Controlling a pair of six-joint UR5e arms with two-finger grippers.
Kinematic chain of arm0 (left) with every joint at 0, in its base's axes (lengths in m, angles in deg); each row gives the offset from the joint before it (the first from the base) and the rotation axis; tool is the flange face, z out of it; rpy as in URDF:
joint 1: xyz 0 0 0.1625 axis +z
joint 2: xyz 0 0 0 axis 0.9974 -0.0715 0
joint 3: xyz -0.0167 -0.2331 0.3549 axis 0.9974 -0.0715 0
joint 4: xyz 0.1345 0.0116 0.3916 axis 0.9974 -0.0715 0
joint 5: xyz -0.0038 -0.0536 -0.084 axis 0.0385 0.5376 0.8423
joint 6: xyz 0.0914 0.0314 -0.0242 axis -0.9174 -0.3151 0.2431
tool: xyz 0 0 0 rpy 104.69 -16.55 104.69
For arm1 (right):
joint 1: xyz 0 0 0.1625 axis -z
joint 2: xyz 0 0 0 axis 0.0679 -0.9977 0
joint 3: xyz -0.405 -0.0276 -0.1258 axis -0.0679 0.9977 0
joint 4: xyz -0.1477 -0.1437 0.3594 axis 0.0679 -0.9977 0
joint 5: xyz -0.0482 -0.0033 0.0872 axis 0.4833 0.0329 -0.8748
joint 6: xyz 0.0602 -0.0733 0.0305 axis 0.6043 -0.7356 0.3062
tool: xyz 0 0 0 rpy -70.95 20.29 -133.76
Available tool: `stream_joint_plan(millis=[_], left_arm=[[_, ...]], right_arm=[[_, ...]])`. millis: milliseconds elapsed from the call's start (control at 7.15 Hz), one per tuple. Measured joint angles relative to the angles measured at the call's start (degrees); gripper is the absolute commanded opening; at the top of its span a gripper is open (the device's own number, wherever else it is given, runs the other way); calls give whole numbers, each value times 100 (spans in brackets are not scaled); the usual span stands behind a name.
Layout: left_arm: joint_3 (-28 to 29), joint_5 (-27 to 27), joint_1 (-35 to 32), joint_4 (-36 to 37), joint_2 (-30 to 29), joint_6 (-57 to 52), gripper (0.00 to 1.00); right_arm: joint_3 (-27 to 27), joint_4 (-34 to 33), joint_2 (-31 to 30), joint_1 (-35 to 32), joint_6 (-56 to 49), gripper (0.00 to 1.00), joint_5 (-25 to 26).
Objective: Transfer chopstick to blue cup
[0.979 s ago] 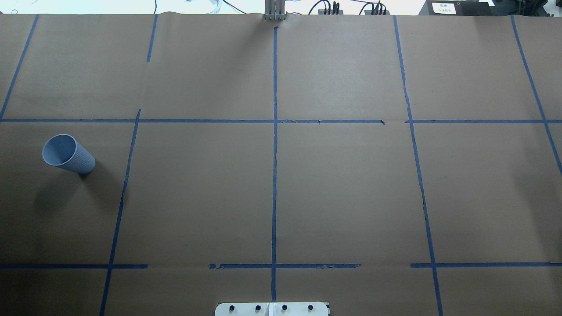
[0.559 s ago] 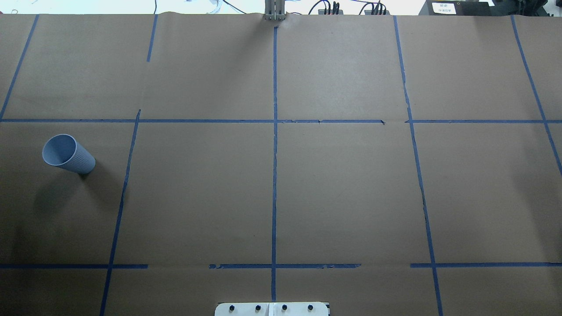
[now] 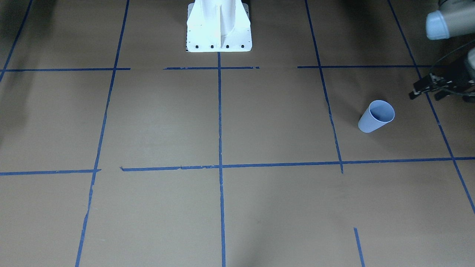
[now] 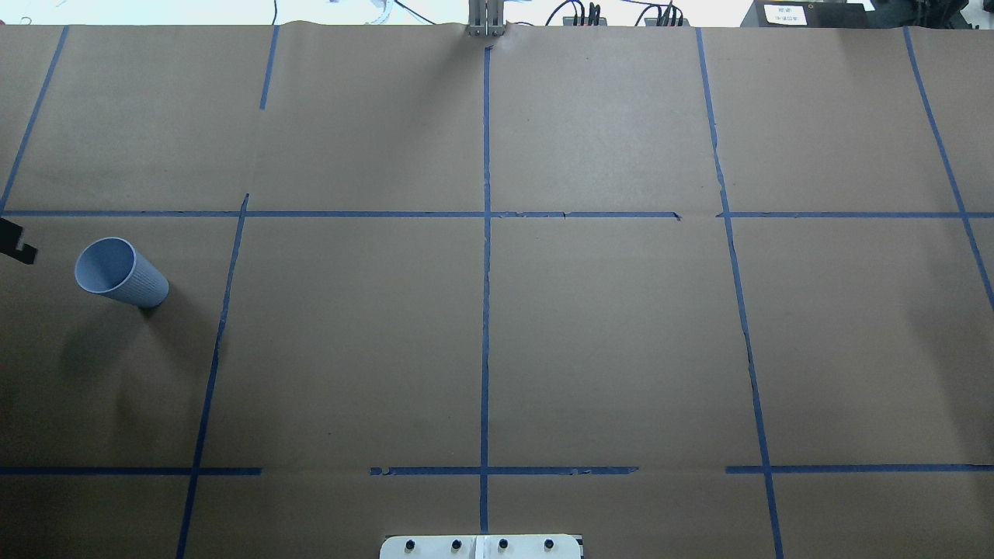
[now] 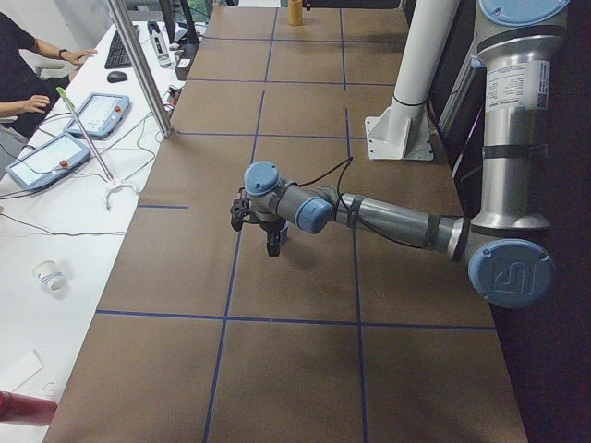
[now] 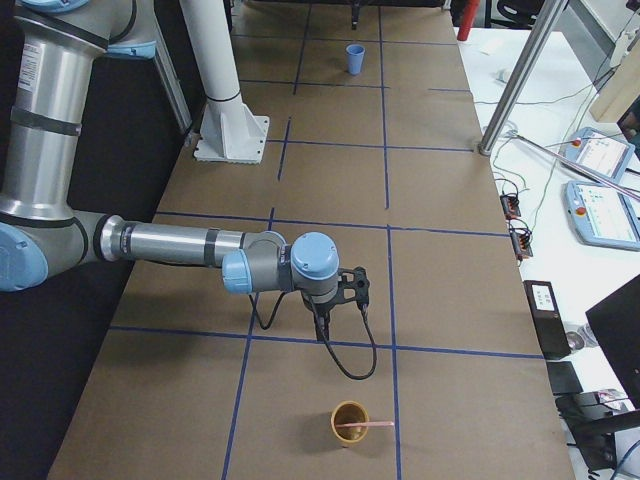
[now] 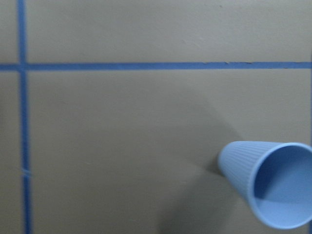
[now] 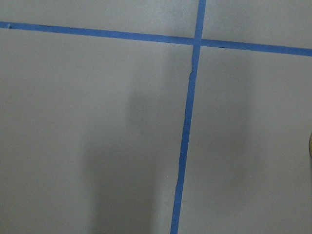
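Observation:
The blue cup stands upright at the table's left side, and also shows in the front-facing view, the exterior right view and the left wrist view. My left gripper hovers just beyond the cup, open and empty; one black fingertip shows at the overhead view's left edge. The pinkish-red chopstick rests in a tan cup at the table's right end. My right gripper hangs short of that cup; it is open.
The white robot base stands at the table's near middle edge. Blue tape lines grid the brown paper. A side desk with tablets and a person's arms lies beyond the far edge.
My left gripper's fingertip has come into the overhead view at the left edge, beside the blue cup. The cup has not moved.

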Motion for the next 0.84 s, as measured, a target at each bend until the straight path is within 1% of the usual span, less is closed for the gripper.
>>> stream_joint_plan(millis=[140,420,559,699,839], left_arm=[[-26,-225,253,-14,-63,355,100],[107,-368,504,-16,-196,552,99],[281,-386,594,-15,-324,569,75],[444,-390,666,-20,-449,571,28],[533,-391,728,-23,-527,574,6]], right_arm=[[13,1,-4,0,-20,100,0],[40,6,-6,0,-43,100,0],[51,6,-7,0,-49,100,0],[55,2,-7,3,-54,100,0],[57,2,-6,6,-56,100,0]])
